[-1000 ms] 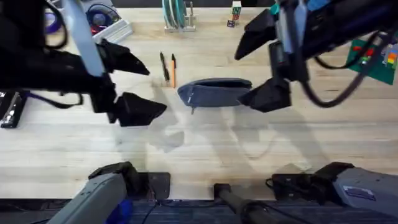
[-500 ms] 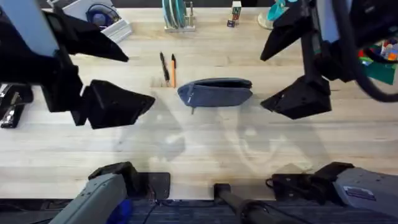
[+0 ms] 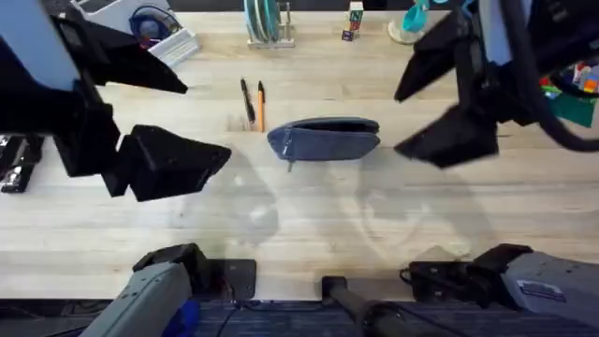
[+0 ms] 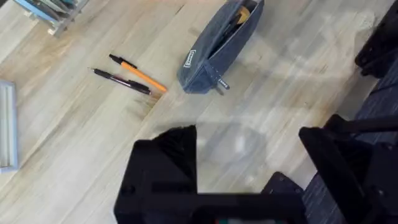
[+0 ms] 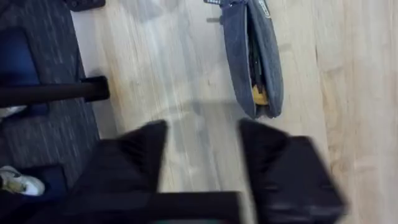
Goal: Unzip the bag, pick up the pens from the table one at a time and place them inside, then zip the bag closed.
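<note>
The oblong grey-blue fabric pouch [image 3: 324, 140] lies unzipped mid-counter, black and orange pens [image 3: 254, 103] just beside it. Both jaws hang spread, empty. Next likely step: the right gripper moves in to the pouch's right end.

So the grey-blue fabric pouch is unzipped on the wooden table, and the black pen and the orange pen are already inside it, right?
Not quite. The grey-blue fabric pouch is unzipped on the light wooden table, but the black pen and the orange pen lie side by side on the table beside it, as the overhead and left wrist views show.
</note>
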{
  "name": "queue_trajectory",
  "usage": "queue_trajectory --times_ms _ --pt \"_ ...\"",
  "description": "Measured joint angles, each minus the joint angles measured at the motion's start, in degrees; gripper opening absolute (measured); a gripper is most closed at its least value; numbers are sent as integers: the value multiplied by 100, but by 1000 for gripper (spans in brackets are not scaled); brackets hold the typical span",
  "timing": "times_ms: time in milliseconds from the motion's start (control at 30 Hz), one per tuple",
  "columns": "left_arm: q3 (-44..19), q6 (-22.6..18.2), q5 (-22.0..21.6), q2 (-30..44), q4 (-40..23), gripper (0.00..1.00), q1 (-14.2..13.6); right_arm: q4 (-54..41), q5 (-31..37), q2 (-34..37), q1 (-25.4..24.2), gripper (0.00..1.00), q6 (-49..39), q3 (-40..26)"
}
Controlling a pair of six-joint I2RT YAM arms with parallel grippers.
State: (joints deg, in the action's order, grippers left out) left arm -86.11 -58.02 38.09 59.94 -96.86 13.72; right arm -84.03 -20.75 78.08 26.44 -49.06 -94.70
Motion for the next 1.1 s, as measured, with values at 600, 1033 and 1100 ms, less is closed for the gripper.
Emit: queue_trajectory --times_ms 600,1033,1100 --pt "0 1 -5 0 2 994 0 35 14 62 0 30 -577 -9" --pt "0 1 -5 0 0 993 0 205 688 1267 0 30 -845 -13" --pt "0 1 -5 0 2 993 0 223 726 1374 0 30 -845 -13"
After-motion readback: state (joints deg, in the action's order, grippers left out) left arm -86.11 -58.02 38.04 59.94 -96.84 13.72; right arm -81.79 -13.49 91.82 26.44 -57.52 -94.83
